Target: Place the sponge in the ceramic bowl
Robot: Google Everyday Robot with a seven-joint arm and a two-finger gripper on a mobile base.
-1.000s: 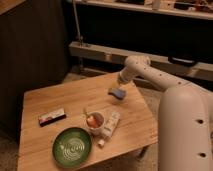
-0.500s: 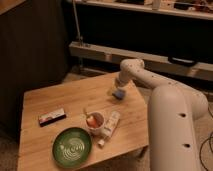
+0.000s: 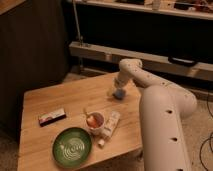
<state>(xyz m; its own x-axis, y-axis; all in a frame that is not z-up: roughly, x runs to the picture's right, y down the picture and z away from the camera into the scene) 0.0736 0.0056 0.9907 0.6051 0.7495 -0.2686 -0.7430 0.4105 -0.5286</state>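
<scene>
Over the last second I have brought the gripper (image 3: 119,89) down onto the sponge (image 3: 119,94). The sponge has not shifted: it lies at the table's (image 3: 60,97) 2 o'clock, well apart from the bowl (image 3: 71,146) at 7 o'clock. Whether the gripper has closed on it I cannot tell. I judge the pickup is under way. The bowl holds no sponge, and the mug (image 3: 94,120) stands between them.
</scene>
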